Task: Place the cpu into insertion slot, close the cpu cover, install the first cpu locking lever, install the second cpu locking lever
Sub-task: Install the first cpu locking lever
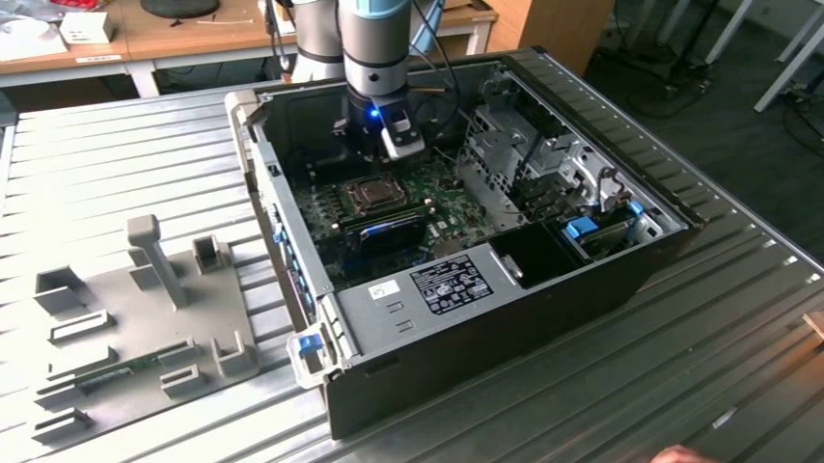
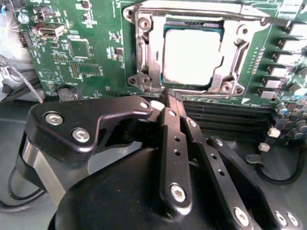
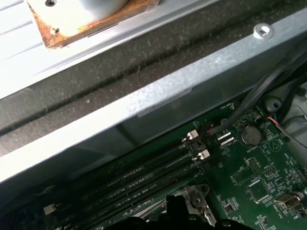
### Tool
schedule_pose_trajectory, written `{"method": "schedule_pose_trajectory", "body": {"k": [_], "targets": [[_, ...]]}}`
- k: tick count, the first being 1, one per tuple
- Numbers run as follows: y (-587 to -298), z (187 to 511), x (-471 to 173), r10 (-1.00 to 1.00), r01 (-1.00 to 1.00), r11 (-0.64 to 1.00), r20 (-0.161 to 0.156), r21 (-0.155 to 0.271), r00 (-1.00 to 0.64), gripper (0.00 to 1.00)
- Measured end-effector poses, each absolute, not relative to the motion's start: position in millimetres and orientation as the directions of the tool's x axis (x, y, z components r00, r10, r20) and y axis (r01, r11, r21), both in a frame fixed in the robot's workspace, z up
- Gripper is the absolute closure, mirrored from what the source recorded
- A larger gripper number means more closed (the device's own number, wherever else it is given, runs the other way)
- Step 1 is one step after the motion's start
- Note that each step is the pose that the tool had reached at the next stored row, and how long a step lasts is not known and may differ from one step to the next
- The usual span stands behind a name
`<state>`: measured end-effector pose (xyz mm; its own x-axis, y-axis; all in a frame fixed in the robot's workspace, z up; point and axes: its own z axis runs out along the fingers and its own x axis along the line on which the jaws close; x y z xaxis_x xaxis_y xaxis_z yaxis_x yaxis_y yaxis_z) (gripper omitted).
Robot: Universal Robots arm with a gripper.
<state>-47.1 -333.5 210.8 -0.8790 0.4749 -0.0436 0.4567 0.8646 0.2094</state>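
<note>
In the exterior view my gripper [image 1: 390, 154] reaches down into the open computer case, just above the insertion slot [image 1: 374, 194] on the green board. The second wrist view shows the cpu [image 2: 192, 55], silver-grey, lying flat in the socket. The shiny cpu cover [image 2: 144, 52] lies down around it as a frame. My black gripper [image 2: 165, 97] is shut, with its tips together at the socket's edge on the side of the memory slots. Nothing is pinched between them. A corner of the socket frame [image 3: 196, 199] shows in the first wrist view.
Long black memory slots [image 2: 225, 117] run beside the socket. The case wall [image 3: 158, 96] stands close behind them. A metal drive cage [image 1: 541, 164] and a labelled power unit [image 1: 451, 283] fill the case's other side. A grey fixture plate [image 1: 129, 318] lies on the ribbed table.
</note>
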Motion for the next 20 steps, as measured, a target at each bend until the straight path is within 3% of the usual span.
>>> {"method": "schedule_pose_trajectory", "body": {"k": [5, 13, 20], "targets": [[-333.5, 210.8, -47.0, 0.440, 0.426, 0.888, -0.049, 0.174, -0.897, 0.90], [-333.5, 210.8, -47.0, 0.372, 0.367, 0.927, -0.068, 0.077, -0.926, 0.90], [-333.6, 210.8, -47.1, 0.335, 0.332, 0.941, -0.068, 0.061, -0.940, 0.90]]}}
